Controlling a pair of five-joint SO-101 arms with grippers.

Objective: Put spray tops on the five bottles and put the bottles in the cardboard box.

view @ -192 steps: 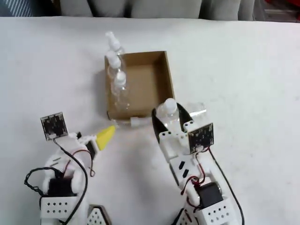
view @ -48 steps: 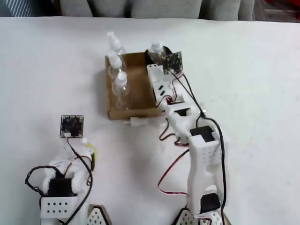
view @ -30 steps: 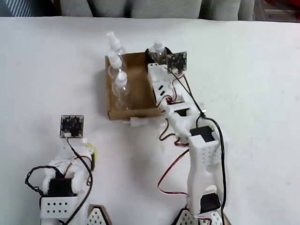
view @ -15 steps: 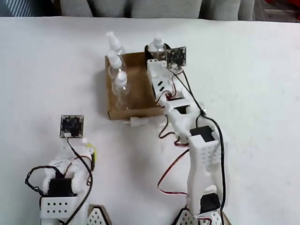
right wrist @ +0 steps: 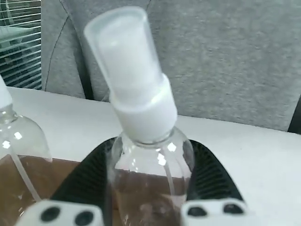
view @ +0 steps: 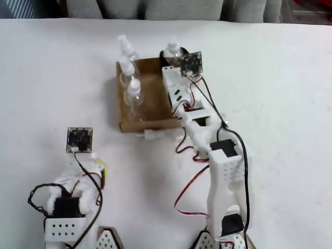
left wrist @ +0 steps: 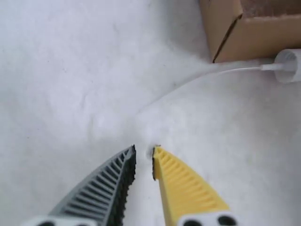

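My left gripper (left wrist: pixel 143 157) sits low over the white table (left wrist: pixel 70 70), its ribbed grey and yellow fingers (left wrist: pixel 183 188) slightly apart, holding nothing. Three clear capped bottles (view: pixel 126 72) line the cardboard box's (view: pixel 155 98) left wall. My right gripper (view: pixel 174 54) clamps a fourth bottle (right wrist: pixel 141 141) at the far right corner, base hidden, carried there from the box's near side.

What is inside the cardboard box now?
Three capped bottles stand along one wall of the cardboard box. The right gripper holds a fourth bottle at a far corner; the arm hides whether it stands inside.
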